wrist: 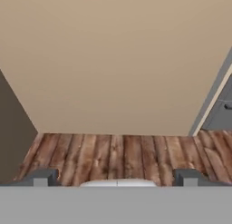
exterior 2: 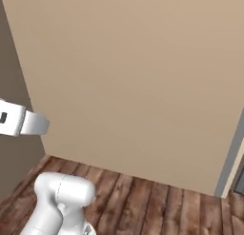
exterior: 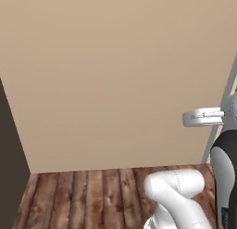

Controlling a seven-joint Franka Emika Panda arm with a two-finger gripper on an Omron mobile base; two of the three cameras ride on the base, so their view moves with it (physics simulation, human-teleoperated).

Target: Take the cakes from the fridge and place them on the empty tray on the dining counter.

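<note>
The gripper (wrist: pixel 117 177) was spread wide and held nothing; beyond its fingers (wrist: pixel 41 177) stood a beige wall (wrist: pixel 113 64) above wooden floor (wrist: pixel 113 157).

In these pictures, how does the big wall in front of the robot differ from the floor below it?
The wall is plain beige with no pattern, while the floor is dark brown wood planks with visible grain. The wall stands upright; the floor lies flat and meets it at the wall's bottom edge. In the hand view, the open hand points at where the two meet. Both surfaces are bare.
</note>
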